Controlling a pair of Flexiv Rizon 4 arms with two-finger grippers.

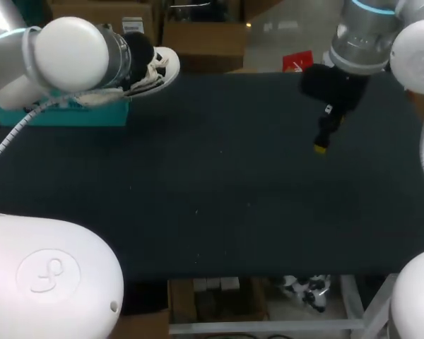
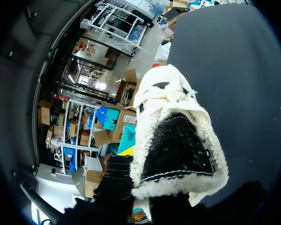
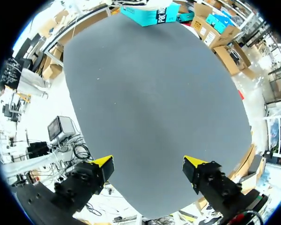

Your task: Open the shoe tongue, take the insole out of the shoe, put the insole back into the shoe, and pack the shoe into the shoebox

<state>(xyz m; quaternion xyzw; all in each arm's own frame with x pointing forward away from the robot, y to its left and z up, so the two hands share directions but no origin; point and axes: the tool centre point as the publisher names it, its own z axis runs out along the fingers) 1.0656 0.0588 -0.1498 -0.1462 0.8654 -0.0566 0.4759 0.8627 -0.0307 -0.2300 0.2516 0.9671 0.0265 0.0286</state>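
Observation:
A white shoe [image 1: 160, 66] with a fleecy lining hangs at the table's back left, by the far right corner of the teal shoebox [image 1: 78, 113]. My left gripper [image 2: 140, 199] is shut on the shoe's [image 2: 168, 108] fleece collar at the heel, with the toe pointing away from it. The shoe's tongue [image 2: 175, 145] looks black, and I cannot make out the insole. One yellow fingertip shows beside the shoe. My right gripper [image 1: 320, 145] hangs over the table's back right, open with nothing between its fingers. In the right wrist view the right gripper [image 3: 147, 166] faces the bare table, with the shoebox [image 3: 152, 14] at the far end.
The dark table mat [image 1: 219, 198] stretches from the shoebox to the front edge. My left arm's wrist [image 1: 78, 53] covers most of the box's top in the head view.

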